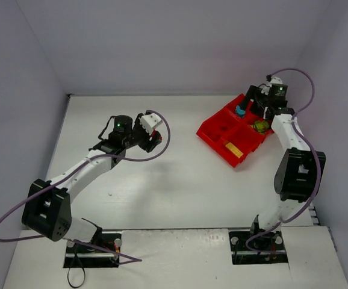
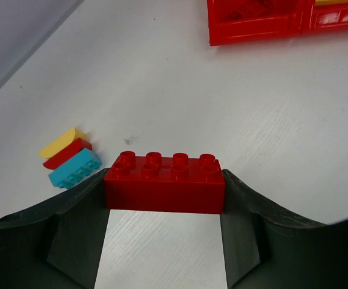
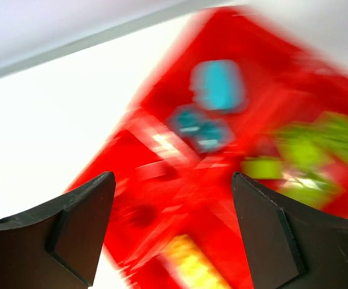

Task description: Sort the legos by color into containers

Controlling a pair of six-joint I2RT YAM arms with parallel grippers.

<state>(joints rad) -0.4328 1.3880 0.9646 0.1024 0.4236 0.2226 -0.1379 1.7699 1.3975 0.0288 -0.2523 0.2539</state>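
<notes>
My left gripper (image 2: 165, 201) is shut on a red eight-stud brick (image 2: 165, 183), held by its ends between the two fingers. It shows in the top view (image 1: 155, 139) at left of centre. Just left of it on the table lie a yellow brick (image 2: 61, 142), a red brick (image 2: 67, 154) and a cyan brick (image 2: 74, 169), close together. My right gripper (image 3: 171, 180) is open and empty above the red tray (image 1: 213, 133). The blurred right wrist view shows cyan bricks (image 3: 219, 84), lime green bricks (image 3: 324, 138) and a yellow brick (image 3: 192, 259) in separate compartments.
The tray's near edge (image 2: 252, 30) lies to the right of the left gripper. Grey walls close the table at the back and on both sides. The right arm (image 1: 297, 168) reaches over the tray from the right.
</notes>
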